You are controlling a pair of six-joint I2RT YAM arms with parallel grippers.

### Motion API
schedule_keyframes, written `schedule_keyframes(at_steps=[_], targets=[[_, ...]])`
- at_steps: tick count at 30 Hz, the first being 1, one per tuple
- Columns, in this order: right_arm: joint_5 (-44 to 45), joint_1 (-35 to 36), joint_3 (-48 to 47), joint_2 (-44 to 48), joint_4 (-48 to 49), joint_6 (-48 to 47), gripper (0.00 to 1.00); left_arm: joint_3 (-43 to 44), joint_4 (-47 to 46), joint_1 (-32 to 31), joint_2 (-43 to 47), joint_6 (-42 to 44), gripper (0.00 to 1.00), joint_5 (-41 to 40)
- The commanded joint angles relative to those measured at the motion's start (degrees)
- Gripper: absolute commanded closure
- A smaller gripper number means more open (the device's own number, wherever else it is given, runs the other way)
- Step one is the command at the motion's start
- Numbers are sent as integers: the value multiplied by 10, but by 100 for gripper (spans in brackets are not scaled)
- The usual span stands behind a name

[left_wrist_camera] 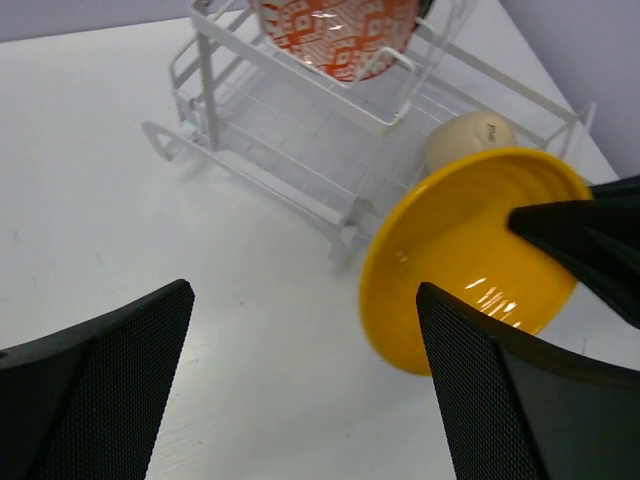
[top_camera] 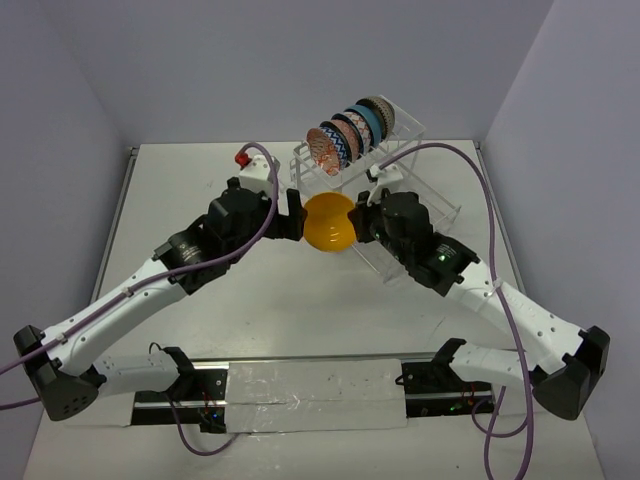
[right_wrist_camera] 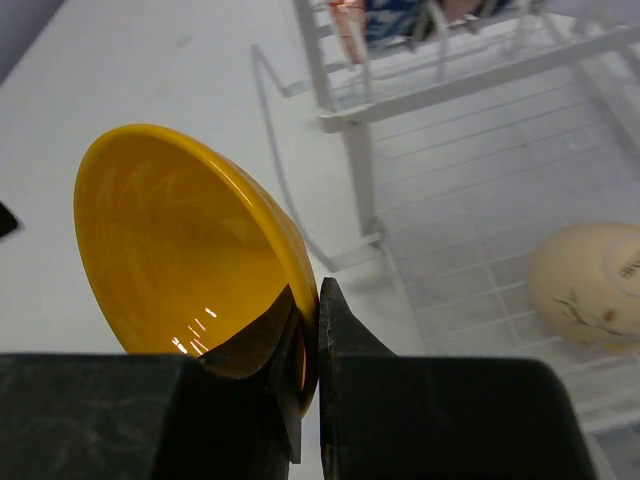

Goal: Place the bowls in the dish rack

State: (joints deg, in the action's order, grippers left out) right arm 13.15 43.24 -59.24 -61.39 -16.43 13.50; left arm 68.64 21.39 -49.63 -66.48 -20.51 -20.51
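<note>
An orange-yellow bowl hangs tilted on edge above the table, just in front of the dish rack. My right gripper is shut on its rim, one finger inside the bowl and one outside. On the bowl's left my left gripper stands wide open, its right finger close beside the bowl and nothing between the fingers. Several patterned bowls stand on edge in the rack's top tier, the nearest reddish-orange. A cream bowl lies upside down in the lower tier.
A small red object sits on top of the left arm, left of the rack. The rack's clear lower tray reaches toward the right arm. Both arms' purple cables arch above the table near the rack.
</note>
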Motion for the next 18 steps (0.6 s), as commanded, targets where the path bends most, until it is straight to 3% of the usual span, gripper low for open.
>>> schedule_keyframes(at_steps=[1, 10, 13, 18], targets=[[116, 2, 17, 34, 11, -37, 100, 24, 29, 23, -3, -49, 1, -70], [432, 2, 105, 31, 120, -211, 100, -40, 24, 241, 44, -107, 1, 78], [495, 1, 138, 17, 204, -304, 100, -67, 21, 282, 61, -96, 1, 93], [517, -16, 178, 0, 357, -473, 100, -111, 3, 324, 91, -83, 1, 109]])
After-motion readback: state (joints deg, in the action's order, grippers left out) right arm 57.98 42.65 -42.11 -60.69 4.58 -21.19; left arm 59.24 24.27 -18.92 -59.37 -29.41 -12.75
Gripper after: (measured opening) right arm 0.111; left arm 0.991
